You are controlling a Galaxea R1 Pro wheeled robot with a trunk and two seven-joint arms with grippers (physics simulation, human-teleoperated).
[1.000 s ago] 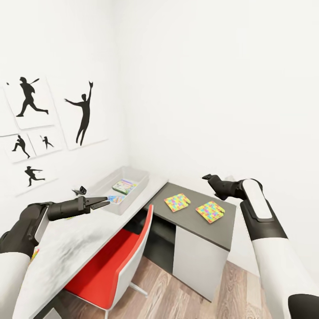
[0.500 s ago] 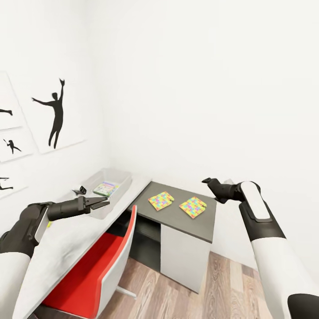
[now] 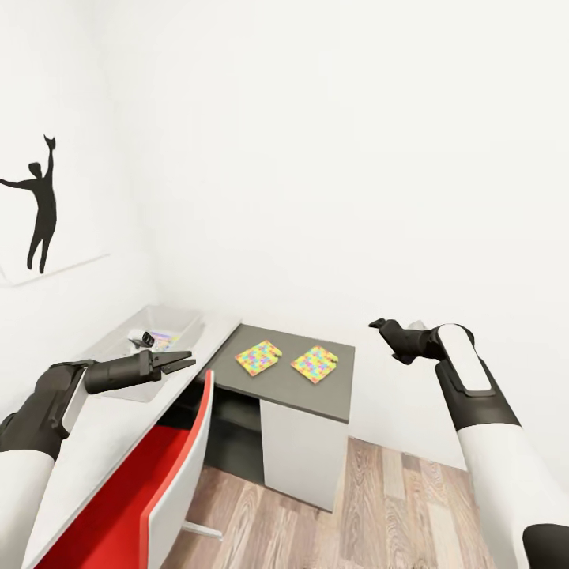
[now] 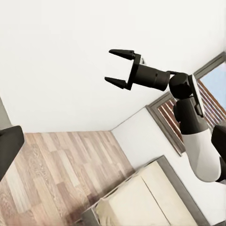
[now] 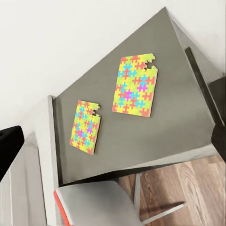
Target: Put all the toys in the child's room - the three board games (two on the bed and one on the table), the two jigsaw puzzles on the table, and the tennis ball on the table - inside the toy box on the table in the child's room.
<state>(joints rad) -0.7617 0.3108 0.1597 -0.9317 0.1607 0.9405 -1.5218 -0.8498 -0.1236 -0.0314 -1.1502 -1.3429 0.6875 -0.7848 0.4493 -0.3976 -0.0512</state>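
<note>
With both puzzles (image 3: 258, 357) (image 3: 315, 363) flat on the dark cabinet (image 3: 336, 395), we should bring the spread-open, empty right tool (image 3: 382, 325) low over the nearer one's edge; left tool (image 3: 183, 363) also apart, by the toy box (image 3: 118, 341).

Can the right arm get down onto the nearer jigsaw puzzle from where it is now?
Probably yes. The right gripper is open and empty, and the jigsaw puzzle lies flat on the dark grey cabinet with nothing on or over it.
</note>
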